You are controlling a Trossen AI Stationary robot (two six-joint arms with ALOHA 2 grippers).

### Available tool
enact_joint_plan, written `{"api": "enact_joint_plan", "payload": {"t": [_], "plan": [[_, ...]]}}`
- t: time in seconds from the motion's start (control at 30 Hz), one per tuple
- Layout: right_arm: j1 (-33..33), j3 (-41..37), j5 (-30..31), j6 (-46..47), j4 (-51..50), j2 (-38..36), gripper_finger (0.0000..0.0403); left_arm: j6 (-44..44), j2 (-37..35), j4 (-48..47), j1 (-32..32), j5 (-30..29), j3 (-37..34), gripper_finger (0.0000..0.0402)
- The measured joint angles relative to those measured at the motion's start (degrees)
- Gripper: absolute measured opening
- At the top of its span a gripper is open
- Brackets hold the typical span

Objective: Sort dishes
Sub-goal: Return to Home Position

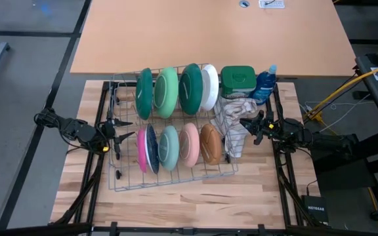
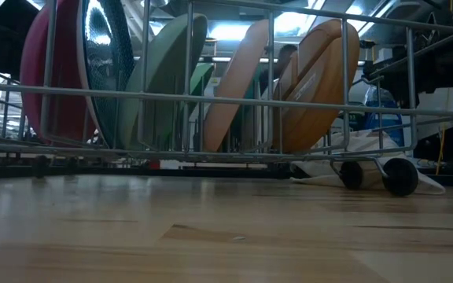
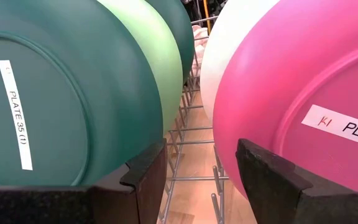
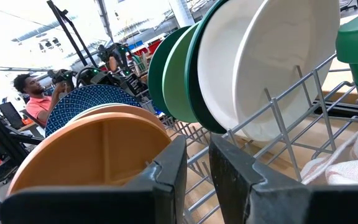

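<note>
left hand (image 3: 201, 155): fingers spread part-way, with nothing between them and nothing touched. it sits low at the left end of the grey wire dish rack (image 1: 176, 181), tips pointing into the rack along the aisle between its two rows. a large round dark green plate (image 1: 144, 94) stands on one side of the fingers and a small round bright pink plate (image 1: 141, 149) on the other. both are near, neither in contact.

right hand (image 4: 197, 149): fingers drawn close, a narrow slit left between them, holding nothing. it sits at the rack's right end, over the crumpled beige-and-white cloth (image 1: 231, 128), tips pointing towards the small round brown plate (image 1: 210, 143).

all ten plates stand on edge in the rack.
- back row, left to right in the high view: dark green, light green plate (image 1: 167, 92), second dark green plate (image 1: 190, 88), two white plates (image 1: 210, 86).
- front row: bright pink, navy plate (image 1: 151, 149), pale teal plate (image 1: 168, 147), light pink plate (image 1: 189, 144), brown.

edges and room: the rack lies slightly askew on the light wooden tabletop (image 1: 176, 206). a broad bare strip runs along the near edge. a green square-lidded tub (image 1: 237, 78) and a blue bottle (image 1: 265, 85) fill the back right corner, just beside the white plates.
</note>
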Motion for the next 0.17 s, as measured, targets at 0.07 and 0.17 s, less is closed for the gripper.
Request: {"api": "enact_joint_plan", "payload": {"t": [0.07, 0.17], "plan": [[0.0, 0.0, 0.0, 0.0, -0.01, 0.02, 0.0074, -0.02, 0.0, 0.0, 0.0, -0.02, 0.0, 0.0184], [0.0, 0.0, 0.0, 0.0, -0.01, 0.02, 0.0074, -0.01, 0.01, -0.01, -0.01, -0.01, 0.0, 0.0184]]}}
